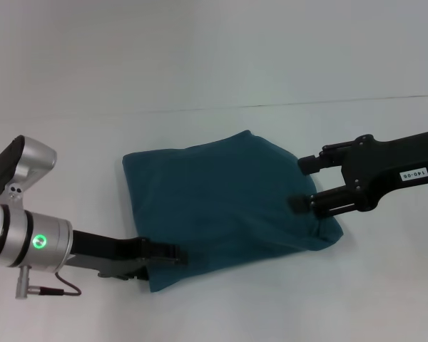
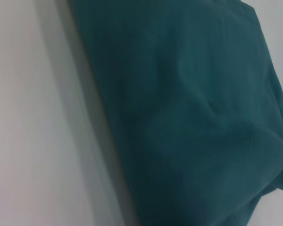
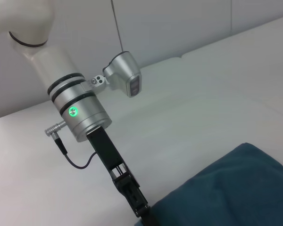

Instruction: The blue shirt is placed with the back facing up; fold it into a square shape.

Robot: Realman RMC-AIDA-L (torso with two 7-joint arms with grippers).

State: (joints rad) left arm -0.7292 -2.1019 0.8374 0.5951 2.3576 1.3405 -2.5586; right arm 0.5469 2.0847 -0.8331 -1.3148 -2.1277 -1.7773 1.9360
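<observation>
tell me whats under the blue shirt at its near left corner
The left tool reaches that corner of the blue shirt, a finger visible over the cloth. The white table shows around it.

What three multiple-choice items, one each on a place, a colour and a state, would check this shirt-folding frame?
1. Where is the left gripper?
A. At the shirt's near-left corner
B. Raised above the shirt's middle
C. Beside the right gripper

2. What colour is the blue shirt?
A. Bright red
B. Plain dark teal-blue
C. White with stripes

3. What state is the shirt in?
A. Spread flat with both sleeves out
B. Hanging in the air from a gripper
C. Folded into a compact, roughly square bundle on the table

Key: 1 A, the head view shows the left gripper's tip at the shirt's near-left edge, and the right wrist view agrees. 2 B, all three views show unprinted teal-blue fabric. 3 C, no sleeves show and the bundle lies on the table, with the right gripper open at its right side.
</observation>
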